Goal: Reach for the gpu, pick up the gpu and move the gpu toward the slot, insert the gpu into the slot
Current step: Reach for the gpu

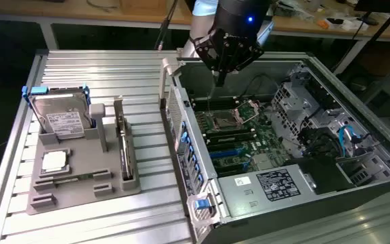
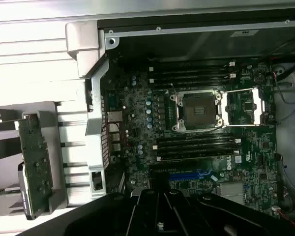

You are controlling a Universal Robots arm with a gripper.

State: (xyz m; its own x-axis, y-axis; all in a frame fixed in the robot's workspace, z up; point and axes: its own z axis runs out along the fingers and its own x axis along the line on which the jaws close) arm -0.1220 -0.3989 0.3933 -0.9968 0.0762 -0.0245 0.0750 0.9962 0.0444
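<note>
The gpu is a thin dark card standing on edge in the grey holder, on the exterior view's left. In the wrist view the gpu shows a green circuit face with a dark edge. My gripper hangs over the far end of the open computer case, well apart from the gpu, with its fingers shut on nothing. In the wrist view the gripper is a dark shape above the motherboard. A blue slot lies on the board just ahead of the gripper, and the blue slot also shows among the board's connectors.
A silver hard drive in a blue frame leans in the holder, with a small square processor chip in front of it. The case holds an open CPU socket, memory slots, cables and a power supply. The ribbed metal table surrounds the holder.
</note>
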